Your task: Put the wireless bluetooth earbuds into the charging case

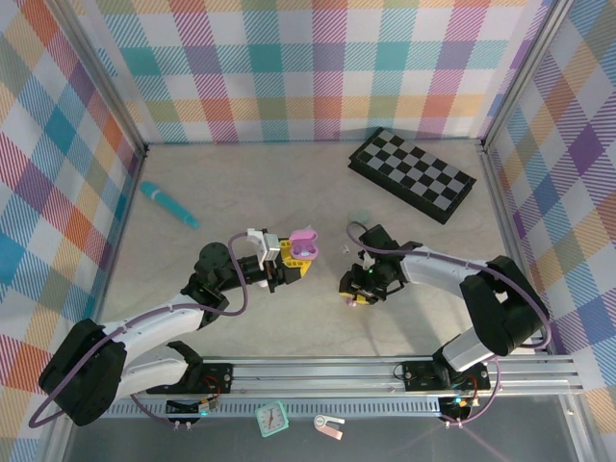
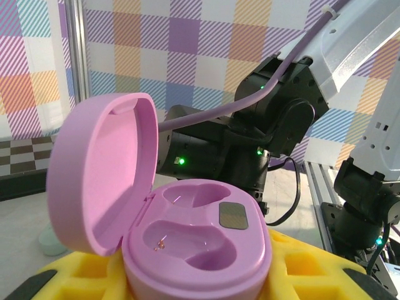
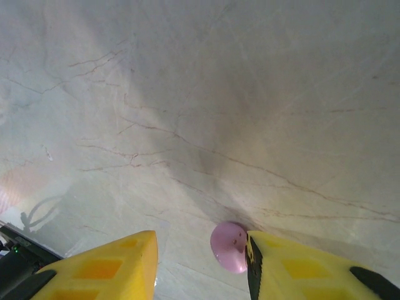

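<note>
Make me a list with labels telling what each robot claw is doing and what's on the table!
left claw: shut on the pink case
lid: open
slots: both empty
right claw: open, low over the table
pink earbud: between the right claw's fingers, right next to one yellow finger
also there: checkerboard, teal pen
</note>
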